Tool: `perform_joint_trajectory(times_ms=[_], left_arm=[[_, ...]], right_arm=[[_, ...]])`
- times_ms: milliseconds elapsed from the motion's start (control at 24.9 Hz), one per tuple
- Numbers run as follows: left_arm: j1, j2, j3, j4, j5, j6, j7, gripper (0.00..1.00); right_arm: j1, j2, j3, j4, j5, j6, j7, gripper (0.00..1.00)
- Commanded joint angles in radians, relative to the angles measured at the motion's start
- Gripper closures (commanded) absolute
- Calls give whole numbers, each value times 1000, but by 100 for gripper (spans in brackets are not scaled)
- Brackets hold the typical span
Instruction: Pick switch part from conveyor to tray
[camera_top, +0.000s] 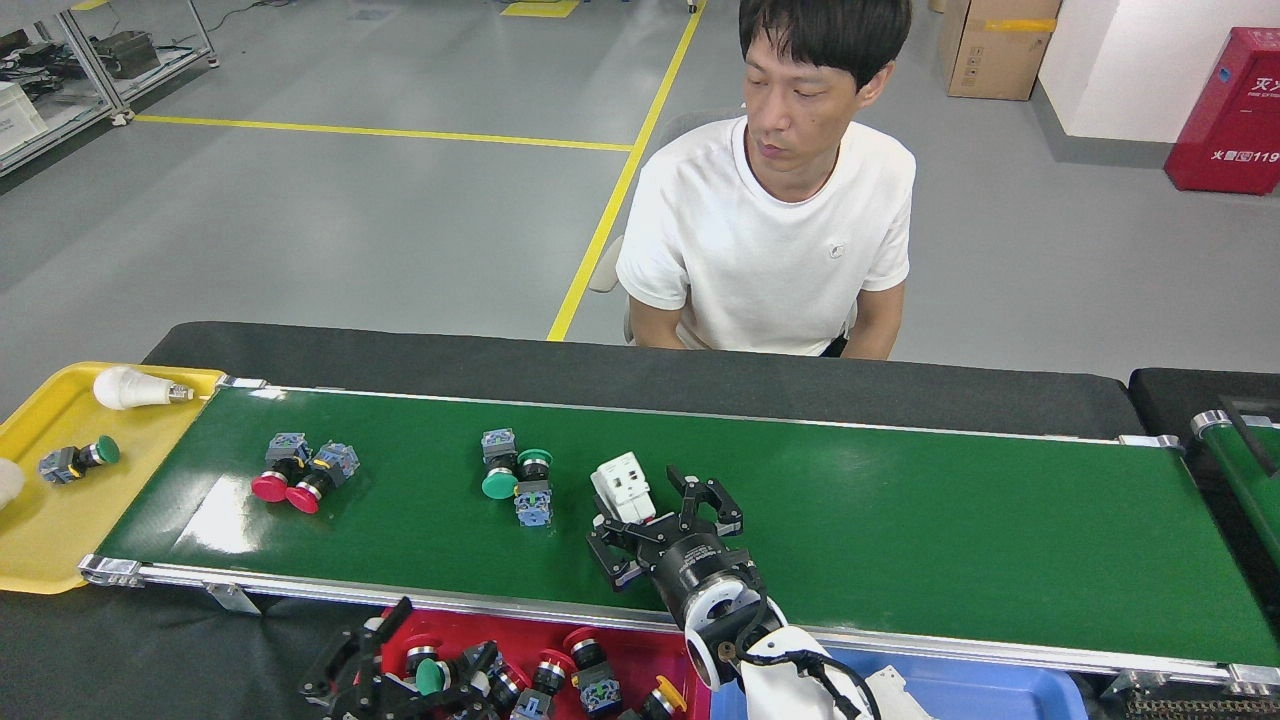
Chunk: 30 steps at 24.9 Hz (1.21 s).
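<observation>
The conveyor (900, 520) runs across the head view. On it lie a pair of red-capped switch parts (290, 480), a pair of green-capped switch parts (515, 480) and a white block-shaped switch part (622, 487). My right gripper (655, 510) lies low over the belt's near side, open. The white part sits just at its left fingertip, not clamped. My left gripper (365, 655) hangs at the bottom edge beside the red tray (640, 640), which holds several switch parts. Its dark fingers look spread and empty.
A yellow tray (50, 540) at the belt's left end holds a light bulb (130, 388) and a green-capped switch (78, 460). A blue tray (980, 690) lies at the bottom right. A person in a white shirt (770, 250) sits behind the belt. A second belt (1240, 450) starts at far right.
</observation>
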<state>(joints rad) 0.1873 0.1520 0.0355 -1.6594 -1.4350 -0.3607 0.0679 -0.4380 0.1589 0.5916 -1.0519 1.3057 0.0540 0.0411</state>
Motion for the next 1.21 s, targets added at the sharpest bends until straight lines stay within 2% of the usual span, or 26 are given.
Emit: perform_joint_trajectory(times_ms=[0, 80, 161, 281, 402, 523, 603, 684, 804, 885, 1045, 1166], left_arm=[[-45, -3, 46, 38, 5, 11, -8, 0], [-106, -5, 73, 115, 1, 13, -8, 0], [-155, 8, 81, 184, 1, 11, -8, 0], [-180, 12, 69, 210, -13, 13, -8, 0], [-198, -6, 69, 224, -71, 14, -8, 0], [-218, -19, 67, 248, -84, 17, -8, 0], [-227, -20, 64, 260, -87, 16, -8, 0], [-232, -20, 41, 268, -102, 20, -8, 0], [-253, -20, 24, 288, -105, 49, -8, 0], [-284, -20, 9, 334, -107, 80, -8, 0], [-391, -19, -3, 475, -107, 94, -8, 0], [-500, -8, -3, 606, -105, 108, -2, 0]], right_arm=[[-24, 1, -10, 3, -5, -105, -23, 85], [-25, 2, -19, 4, -11, -125, -30, 93], [-25, 1, -22, -7, -17, -129, -33, 97], [-25, -7, -24, -46, -20, -132, -33, 97], [-18, -21, -24, -119, -51, -144, -23, 97], [8, -116, -38, -267, -114, -201, 12, 97], [55, -188, -65, -376, -190, -289, 59, 97], [114, -274, -128, -470, -285, -466, 72, 95], [226, -340, -251, -562, -355, -684, 92, 95], [317, -357, -348, -605, -405, -839, 111, 94], [469, -358, -504, -605, -456, -839, 167, 92], [553, -360, -576, -602, -482, -839, 171, 91]])
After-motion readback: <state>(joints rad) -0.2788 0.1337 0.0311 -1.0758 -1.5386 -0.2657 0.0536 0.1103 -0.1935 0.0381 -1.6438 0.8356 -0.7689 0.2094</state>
